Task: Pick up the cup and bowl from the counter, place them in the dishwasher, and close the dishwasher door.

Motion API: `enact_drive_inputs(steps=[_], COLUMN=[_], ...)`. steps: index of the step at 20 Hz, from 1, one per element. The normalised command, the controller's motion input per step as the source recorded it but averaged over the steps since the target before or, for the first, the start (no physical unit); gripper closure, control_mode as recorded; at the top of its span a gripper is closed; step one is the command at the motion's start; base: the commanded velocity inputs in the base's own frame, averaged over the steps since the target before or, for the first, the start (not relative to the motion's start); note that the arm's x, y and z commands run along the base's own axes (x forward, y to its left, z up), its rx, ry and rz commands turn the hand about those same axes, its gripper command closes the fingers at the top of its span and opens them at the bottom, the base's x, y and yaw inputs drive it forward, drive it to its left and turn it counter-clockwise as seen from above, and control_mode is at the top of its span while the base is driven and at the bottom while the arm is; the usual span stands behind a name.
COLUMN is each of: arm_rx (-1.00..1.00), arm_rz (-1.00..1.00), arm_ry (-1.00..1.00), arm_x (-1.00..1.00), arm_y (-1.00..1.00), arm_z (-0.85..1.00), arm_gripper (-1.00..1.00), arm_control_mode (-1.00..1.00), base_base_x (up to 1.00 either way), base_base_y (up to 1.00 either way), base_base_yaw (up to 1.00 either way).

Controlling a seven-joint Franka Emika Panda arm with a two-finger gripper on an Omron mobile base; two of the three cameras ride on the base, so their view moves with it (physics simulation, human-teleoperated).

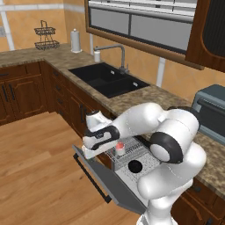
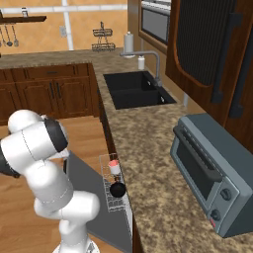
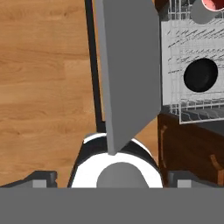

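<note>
The dishwasher (image 1: 147,163) under the granite counter (image 1: 132,100) stands open, its white wire rack (image 3: 192,52) pulled out. In the rack sit the cup (image 1: 119,148) (image 2: 114,167) (image 3: 209,6), salmon-red inside, and the black bowl (image 1: 134,166) (image 2: 117,189) (image 3: 201,75). The grey dishwasher door (image 1: 107,181) (image 2: 94,195) (image 3: 127,65) slants down over the floor, its black bar handle (image 3: 92,65) on the outer face. My gripper (image 1: 89,152) (image 3: 111,180) hangs open and empty at the door's near corner, its fingertips (image 3: 41,178) spread wide on either side of the door's edge.
A grey toaster oven (image 1: 212,110) (image 2: 212,173) stands on the counter to the right. The black sink (image 1: 107,79) (image 2: 136,89) with its faucet lies further along, with a white bottle (image 1: 97,56) behind it. Wood floor (image 3: 43,65) stretches left of the door.
</note>
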Motion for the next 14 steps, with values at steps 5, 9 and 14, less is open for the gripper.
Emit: enact_drive_inputs(steps=[5, 9, 14], arm_rx=[-0.19, -0.15, -0.14], arm_rz=[-0.01, -0.06, -0.08], arm_ry=[-0.15, -0.18, -0.06], arm_x=[-0.01, 0.00, 0.00], arm_y=[0.61, 0.39, 0.14], arm_z=[-0.51, -0.43, -0.36], arm_gripper=[-1.00, -1.00, -1.00], arm_control_mode=[-1.00, -1.00, -1.00], base_base_x=[0.00, 0.00, 0.00], base_base_y=[0.00, 0.00, 0.00], base_base_yaw=[0.00, 0.00, 0.00])
